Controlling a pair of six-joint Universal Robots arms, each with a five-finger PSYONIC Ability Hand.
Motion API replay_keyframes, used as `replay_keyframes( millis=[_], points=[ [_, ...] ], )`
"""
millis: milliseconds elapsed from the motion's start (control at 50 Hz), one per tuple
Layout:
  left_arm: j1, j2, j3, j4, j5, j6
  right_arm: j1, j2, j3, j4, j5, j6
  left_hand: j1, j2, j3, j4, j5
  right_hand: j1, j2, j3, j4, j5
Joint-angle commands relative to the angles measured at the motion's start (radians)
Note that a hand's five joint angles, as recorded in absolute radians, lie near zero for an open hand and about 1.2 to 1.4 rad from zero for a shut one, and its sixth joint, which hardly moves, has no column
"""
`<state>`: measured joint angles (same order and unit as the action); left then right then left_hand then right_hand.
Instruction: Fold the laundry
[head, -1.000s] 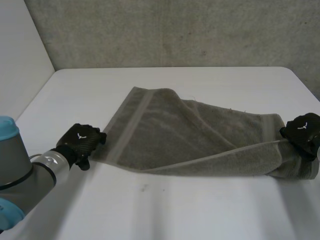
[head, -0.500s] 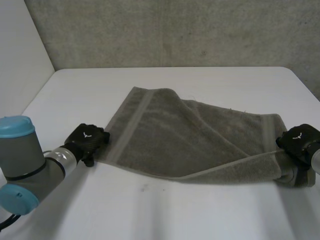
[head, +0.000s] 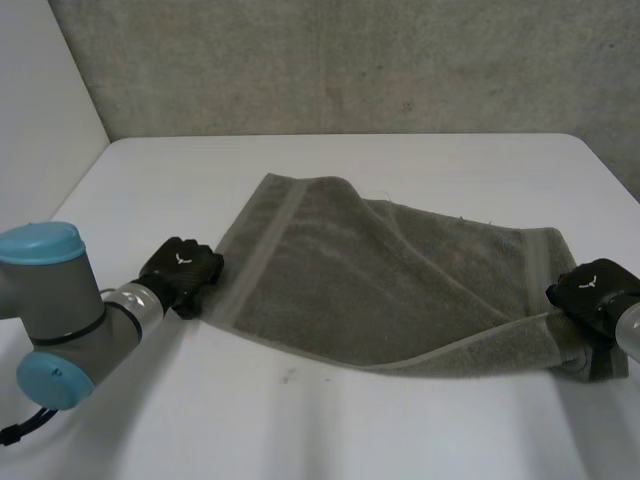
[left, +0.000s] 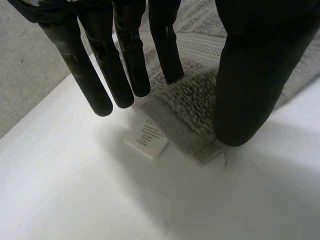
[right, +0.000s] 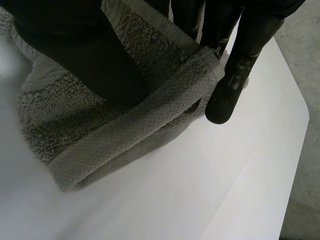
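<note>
White bench (head: 330, 430) before a rough grey wall (head: 350, 60), carrying a grey towel (head: 380, 280) stretched from 9 to 3 o'clock across the middle. At the 9 o'clock corner of the towel, the left hand (head: 182, 272), with fingers (left: 90, 80) straight and spread apart from the thumb (left: 250, 90), down at the bench top with that white-labelled corner between them, gripping nothing. At the 3 o'clock end, the right hand (head: 592, 290), clamped on the hem (right: 145, 120): thumb on top, fingers behind, cloth rolled and bunched under the palm.

Risk, by my judgement: pulling with the right hand alone would probably drag the whole towel toward 3 o'clock, with the 9 o'clock corner not held. Could also lose the hem from so narrow a pinch, letting the raised fold drop crooked. Better to close the left fingers on the corner first.

Near to the bench edge at 3 o'clock for the right hand, so little room outward. Plenty of bare bench toward 6 and 12 o'clock. White side wall (head: 40, 90) at 9 o'clock, well apart from the left hand.
</note>
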<state>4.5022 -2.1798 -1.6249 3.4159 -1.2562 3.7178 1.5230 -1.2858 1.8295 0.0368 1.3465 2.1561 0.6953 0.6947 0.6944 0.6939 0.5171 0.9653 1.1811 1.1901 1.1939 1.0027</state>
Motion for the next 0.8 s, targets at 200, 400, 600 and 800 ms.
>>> replay_keyframes(
  millis=[200,400,600,800],
  points=[
    [-0.020,-0.021,0.036,0.000,0.000,-0.006,0.000,0.010,0.002,-0.002,0.011,-0.002,0.452,0.452,0.453,0.453,0.455,0.431,0.215,0.206,0.202,0.219],
    [-0.031,-0.021,0.039,0.012,-0.006,-0.004,0.000,0.005,0.002,0.000,0.011,-0.002,0.701,0.702,0.702,0.702,0.705,0.431,0.215,0.206,0.202,0.219],
    [-0.029,0.113,-0.021,-0.079,-0.064,0.020,-0.001,-0.007,-0.013,0.020,0.013,-0.016,0.701,0.702,0.702,0.702,0.705,0.431,0.215,0.206,0.202,0.219],
    [-0.018,0.351,-0.153,-0.498,-0.180,0.168,-0.027,-0.122,0.019,0.350,0.014,-0.239,0.701,0.702,0.702,0.702,0.705,0.431,0.215,0.206,0.202,0.219]
  ],
)
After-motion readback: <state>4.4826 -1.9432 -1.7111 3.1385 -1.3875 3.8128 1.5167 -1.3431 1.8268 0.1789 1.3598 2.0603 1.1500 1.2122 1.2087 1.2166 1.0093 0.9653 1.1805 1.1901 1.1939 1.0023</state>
